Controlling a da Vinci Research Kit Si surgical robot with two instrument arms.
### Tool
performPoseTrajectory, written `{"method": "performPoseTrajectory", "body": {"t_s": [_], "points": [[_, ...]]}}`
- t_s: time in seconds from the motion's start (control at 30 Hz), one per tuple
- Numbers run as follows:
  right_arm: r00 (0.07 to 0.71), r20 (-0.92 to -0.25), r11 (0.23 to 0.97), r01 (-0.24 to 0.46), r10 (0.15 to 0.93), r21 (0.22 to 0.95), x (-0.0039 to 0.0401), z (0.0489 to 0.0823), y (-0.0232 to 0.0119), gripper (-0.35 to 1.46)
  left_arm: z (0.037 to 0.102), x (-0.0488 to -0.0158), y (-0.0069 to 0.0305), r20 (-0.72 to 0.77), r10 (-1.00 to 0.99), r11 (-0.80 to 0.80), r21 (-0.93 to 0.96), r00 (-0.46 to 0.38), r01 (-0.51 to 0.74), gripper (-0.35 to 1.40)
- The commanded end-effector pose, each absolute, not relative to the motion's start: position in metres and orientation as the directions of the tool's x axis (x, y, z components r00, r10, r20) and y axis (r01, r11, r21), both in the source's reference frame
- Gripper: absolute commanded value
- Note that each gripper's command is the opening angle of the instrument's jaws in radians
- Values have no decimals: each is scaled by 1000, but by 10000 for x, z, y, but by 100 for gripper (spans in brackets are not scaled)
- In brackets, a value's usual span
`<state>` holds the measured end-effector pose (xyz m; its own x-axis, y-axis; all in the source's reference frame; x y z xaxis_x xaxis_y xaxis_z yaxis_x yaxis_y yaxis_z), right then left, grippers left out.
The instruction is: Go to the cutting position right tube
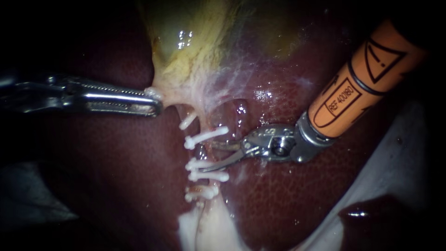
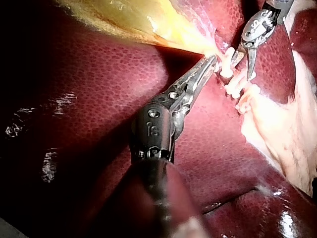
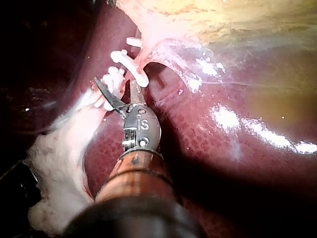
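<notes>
— Where is the tube [image 1: 202, 151] lying?

— In the endoscope view it sits near the middle, on the liver [image 1: 116, 162]. Its long axis runs from top to bottom: the upper end leads into the narrow neck of the gallbladder [image 1: 195, 42], and the lower end goes down into a pad of pale tissue [image 1: 204, 227]. White clips [image 1: 206, 136] cross it at several levels, some above and some below a short bare stretch.

— Is it the right tube?

— There seem to be two strands under the neck, close together. I cannot say for sure which one this is.

— And the right instrument [image 1: 206, 157]?

— It comes in from the upper right. Its tip is a pair of thin curved blades that point toward the view's left, lying across the tube's axis. They are parted by a clear gap. One blade lies at the clip above the bare stretch and the other at the clips below it, so that stretch sits at their tips. They grip nothing.

— The left instrument [image 1: 157, 104]?

— It lies almost level, pointing right. Its jaws are closed on the edge of the gallbladder's neck, just above the clips, and the tissue there is drawn to a point.
</notes>
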<state>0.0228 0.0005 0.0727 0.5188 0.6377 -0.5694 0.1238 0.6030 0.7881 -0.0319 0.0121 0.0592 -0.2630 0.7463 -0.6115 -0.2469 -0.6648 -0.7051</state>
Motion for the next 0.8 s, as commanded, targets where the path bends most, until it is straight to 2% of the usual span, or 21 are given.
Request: {"method": "performPoseTrajectory", "body": {"t_s": [0.03,0.17,0.27,0.6,0.8], "points": [[516,-569,597,133,640,791,229,726,5,140,592,-319,121,-611,746,-665,-705,-263,-247,-35],[512,-584,584,185,629,791,235,723,2,135,592,-319,121,-611,746,-665,-705,-263,-247,-35],[505,-586,574,200,634,794,243,722,2,133,592,-320,121,-611,746,-665,-705,-263,-247,-35],[454,-571,560,174,684,810,280,719,3,135,592,-323,121,-612,746,-665,-705,-262,-249,-35],[432,-554,560,126,712,819,296,719,6,138,592,-323,121,-612,746,-665,-704,-262,-249,-35]]}}
